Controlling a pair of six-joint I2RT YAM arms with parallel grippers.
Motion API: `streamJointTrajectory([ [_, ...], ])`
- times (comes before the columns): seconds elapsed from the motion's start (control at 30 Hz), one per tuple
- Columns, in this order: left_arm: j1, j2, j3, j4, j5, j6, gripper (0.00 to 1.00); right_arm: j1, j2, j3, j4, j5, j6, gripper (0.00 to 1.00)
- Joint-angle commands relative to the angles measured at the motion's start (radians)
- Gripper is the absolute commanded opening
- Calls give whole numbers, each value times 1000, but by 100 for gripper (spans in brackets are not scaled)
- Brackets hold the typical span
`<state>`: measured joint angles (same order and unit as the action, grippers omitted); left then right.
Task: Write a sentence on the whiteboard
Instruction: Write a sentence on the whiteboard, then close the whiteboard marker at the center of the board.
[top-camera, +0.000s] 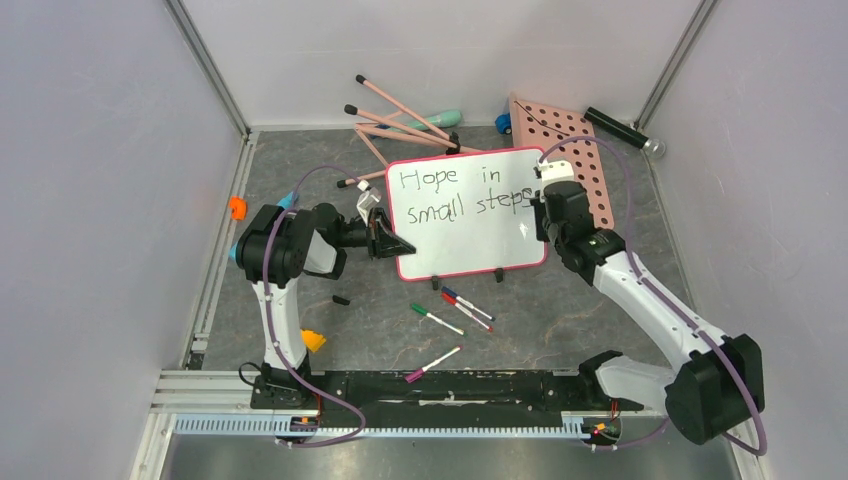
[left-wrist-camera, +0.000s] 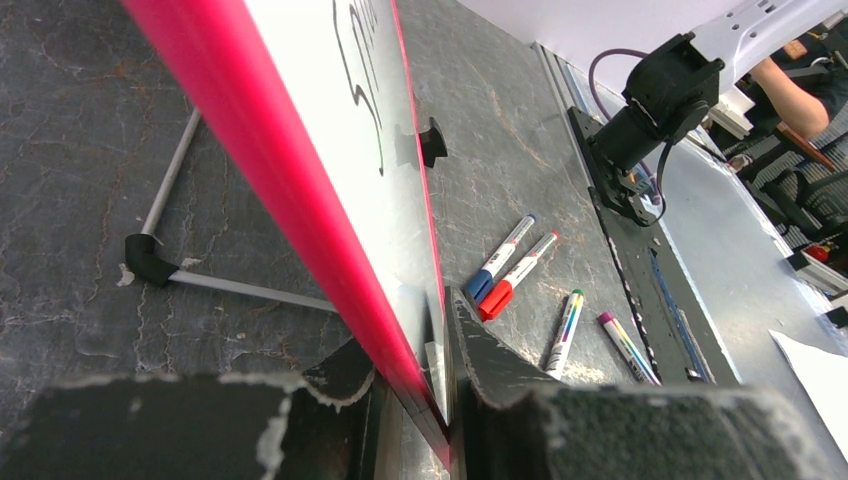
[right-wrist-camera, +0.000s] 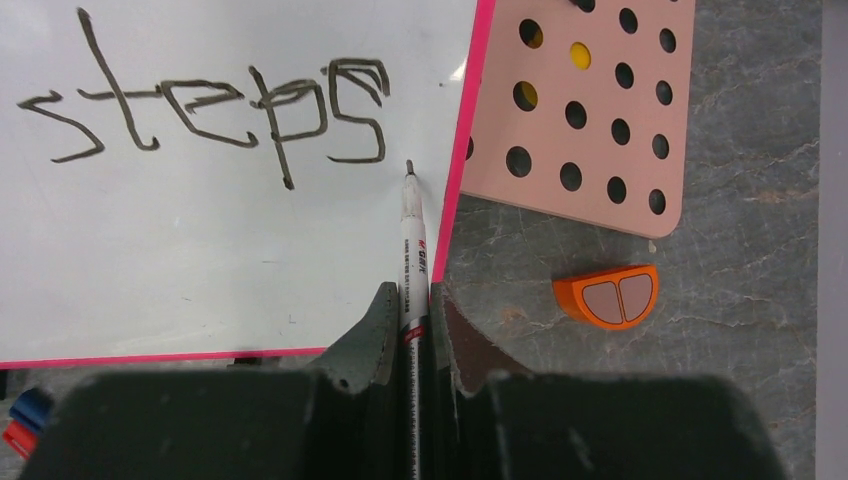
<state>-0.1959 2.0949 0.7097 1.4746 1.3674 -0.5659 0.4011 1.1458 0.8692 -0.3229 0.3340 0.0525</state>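
Note:
The whiteboard (top-camera: 470, 215), white with a pink-red rim, stands mid-table on two black clips. Its sentence (top-camera: 455, 195) reads "Hope in small steps" in two black lines. My left gripper (top-camera: 392, 243) is shut on the board's left edge; the left wrist view shows the pink rim (left-wrist-camera: 300, 200) pinched between the fingers of that gripper (left-wrist-camera: 435, 400). My right gripper (right-wrist-camera: 413, 320) is shut on a white marker (right-wrist-camera: 413, 240). The marker's tip sits just below the last "s" of "steps" (right-wrist-camera: 355, 110), close to the board's right rim. From the top view the right gripper (top-camera: 545, 205) hovers at the board's right edge.
A pink pegboard (top-camera: 575, 150) lies behind the board's right side, with an orange half-round block (right-wrist-camera: 607, 297) on the mat beside it. Several loose markers (top-camera: 450, 315) lie in front of the board. Pink sticks (top-camera: 405, 115) and a black cylinder (top-camera: 620, 130) lie at the back.

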Motion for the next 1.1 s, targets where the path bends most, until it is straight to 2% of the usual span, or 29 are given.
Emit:
streamJointTrajectory([
  [0.0,-11,12,7,82,57,80,17,-11,33,55,24,6,15,0],
  [0.3,-10,-5,1,82,48,70,20,-10,-122,33,-45,-8,12,0],
  [0.43,-9,-19,1,82,42,57,30,-10,-196,-10,-18,-75,31,0],
  [0.63,18,-72,-42,82,-28,55,51,-10,-250,-34,-6,-89,36,0],
  [0.83,75,-130,-94,82,-137,16,65,-10,-267,-44,1,-98,37,0],
  [0.9,91,-172,-136,82,-198,24,67,-10,-268,-46,7,-108,38,0],
  [1.07,117,-345,-322,82,-488,52,74,-10,-270,-51,14,-122,38,0],
])
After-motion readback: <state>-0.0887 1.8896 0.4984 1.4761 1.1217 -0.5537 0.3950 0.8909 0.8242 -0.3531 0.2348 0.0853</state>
